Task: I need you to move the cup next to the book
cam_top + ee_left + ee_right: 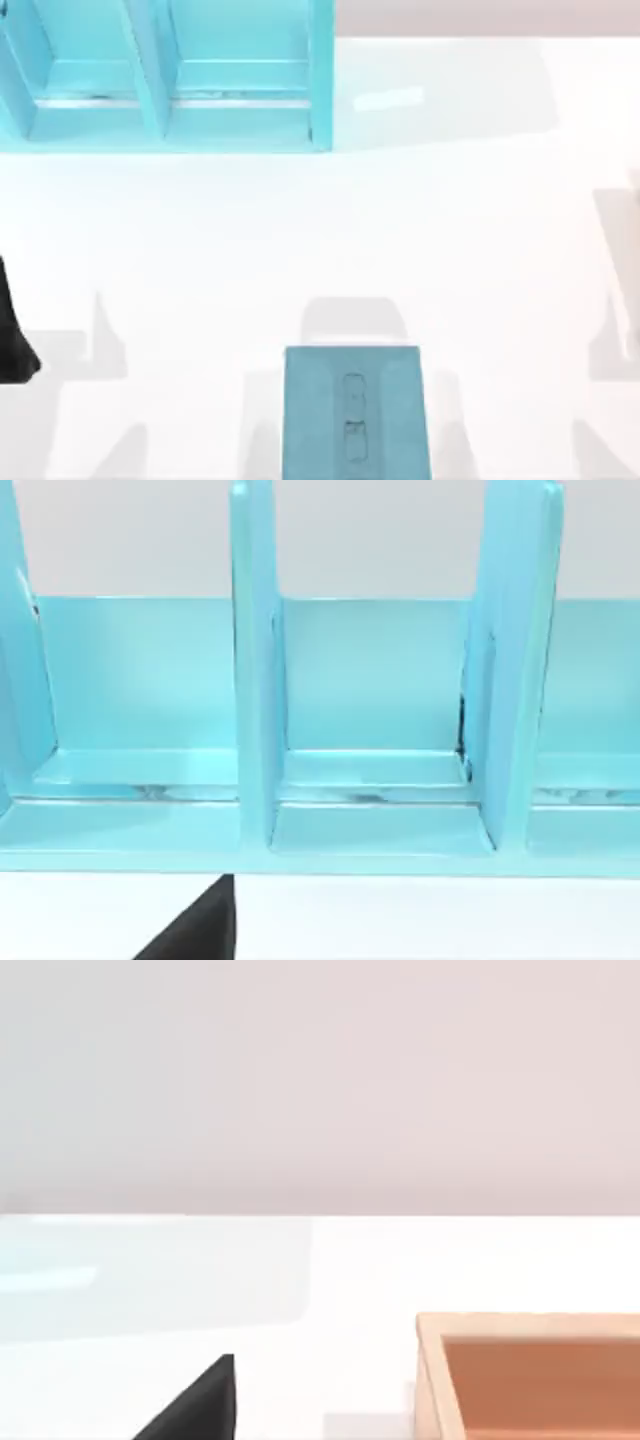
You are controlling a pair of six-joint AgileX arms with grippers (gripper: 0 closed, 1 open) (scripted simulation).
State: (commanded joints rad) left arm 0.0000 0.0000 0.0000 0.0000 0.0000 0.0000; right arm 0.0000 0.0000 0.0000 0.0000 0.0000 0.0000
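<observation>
The book (357, 412) lies flat on the white table (300, 250) at 6 o'clock in the top view, well apart from the blue shelf (165, 75) at 11 o'clock. The left arm (15, 330) sits at 9 o'clock on the table's edge. A wooden tray (530, 1375) shows in the right wrist view. Whether either gripper is open or closed, I cannot tell.

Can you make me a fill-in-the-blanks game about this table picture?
1. The flat teal book lies at the ____ edge of the top view.
2. The big shelf unit is light ____.
3. The shelf unit stands at the top view's upper ____.
4. The box in the right wrist view is ____.

Missing words: bottom; blue; left; orange
</observation>
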